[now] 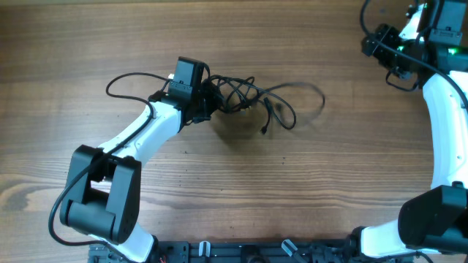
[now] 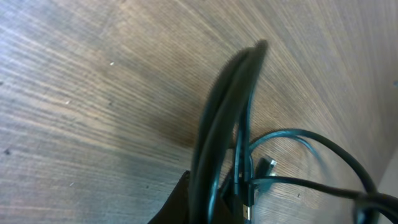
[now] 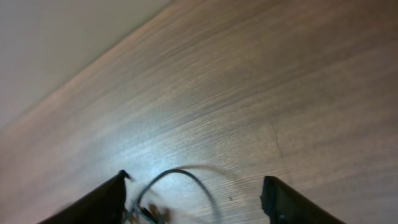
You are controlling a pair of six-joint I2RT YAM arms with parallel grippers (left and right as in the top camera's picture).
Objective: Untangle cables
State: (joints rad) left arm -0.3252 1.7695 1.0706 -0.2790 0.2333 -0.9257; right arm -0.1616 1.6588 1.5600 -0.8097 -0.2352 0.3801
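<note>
Your left gripper [image 1: 208, 104] is clamped on the cables [image 1: 238, 93], jaws closed on the left end of the tangle. That's approx mid-table, a bit left of ctr.

Left wrist cam: a thick, blurred bundle of black cords runs up from the bottom of the frame. Can't tell how many strands. A small plug end [image 2: 267, 165] sits just beside the bundle, w/ thinner cords crossing under it and one loop arcing off to the right edge.

Overhead: the knot sits right at the left gripper tip and loose loops fan out to the right. The far-right loop is motion-blurred. One short end w/ a plug drops toward the near edge below the knot. There's a dark shadow on the table [image 1: 292, 197] under the tangle, so part of it looks off the surface.

Your right gripper [image 3: 196, 182] is open, fingers [image 3: 102, 202] wide apart, nothing held. It's at the far right corner, well apart from the cables. Right wrist cam shows wood w/ one blurred cord loop low in frame. The loop shows btwn the two fingers but touches neither.
</note>
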